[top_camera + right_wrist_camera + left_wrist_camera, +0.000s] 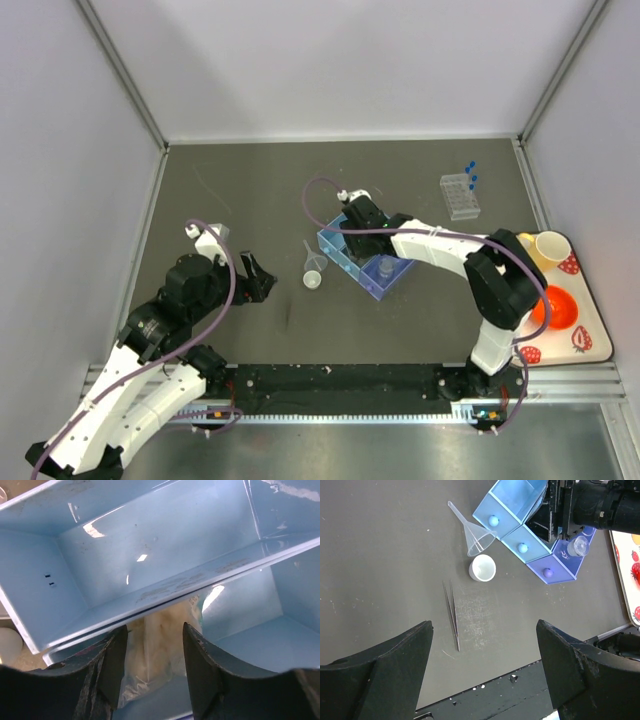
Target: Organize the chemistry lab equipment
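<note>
A blue three-drawer organizer stands mid-table with its drawers open. My right gripper reaches down into its middle drawer. In the right wrist view the right gripper is open, with a clear bag of cream-coloured stuff lying between its fingers. A tiny clear beaker sits in the purple drawer. A clear funnel, a white round dish and thin tweezers lie left of the organizer. My left gripper is open and empty, near the tweezers. The tube rack holds blue-capped tubes. No blue-tipped stick shows.
The strawberry-patterned tray at the right edge holds a yellow mug and an orange bowl. A black rail runs along the near table edge. Metal frame posts line the sides.
</note>
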Robot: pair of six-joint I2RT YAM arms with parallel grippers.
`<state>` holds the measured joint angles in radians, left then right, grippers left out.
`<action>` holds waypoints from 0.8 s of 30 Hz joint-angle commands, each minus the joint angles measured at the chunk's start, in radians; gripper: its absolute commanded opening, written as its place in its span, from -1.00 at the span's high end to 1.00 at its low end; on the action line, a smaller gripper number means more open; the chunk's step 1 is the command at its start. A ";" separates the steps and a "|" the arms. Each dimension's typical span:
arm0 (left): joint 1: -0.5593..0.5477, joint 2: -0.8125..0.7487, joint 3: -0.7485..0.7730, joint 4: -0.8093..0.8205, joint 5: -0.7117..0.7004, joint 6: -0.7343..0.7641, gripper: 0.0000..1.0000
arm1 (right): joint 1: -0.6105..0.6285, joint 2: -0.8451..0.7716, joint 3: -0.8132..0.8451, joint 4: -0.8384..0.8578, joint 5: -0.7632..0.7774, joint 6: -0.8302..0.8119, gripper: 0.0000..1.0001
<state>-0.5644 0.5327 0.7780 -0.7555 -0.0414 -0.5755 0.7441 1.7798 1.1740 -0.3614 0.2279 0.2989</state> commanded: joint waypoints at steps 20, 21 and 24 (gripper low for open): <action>0.001 0.001 -0.002 0.073 0.028 0.003 -0.79 | 0.205 -0.299 0.161 -0.243 0.099 -0.006 -0.09; 0.001 -0.006 0.000 0.071 0.029 0.005 -0.79 | 0.215 -0.299 0.159 -0.243 0.087 -0.003 -0.09; 0.001 -0.020 0.010 0.056 0.032 0.005 -0.79 | 0.248 -0.273 0.162 -0.241 0.059 0.009 -0.10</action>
<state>-0.5644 0.5385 0.7757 -0.7250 -0.0154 -0.5758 0.9543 1.5032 1.2991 -0.5892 0.3225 0.2855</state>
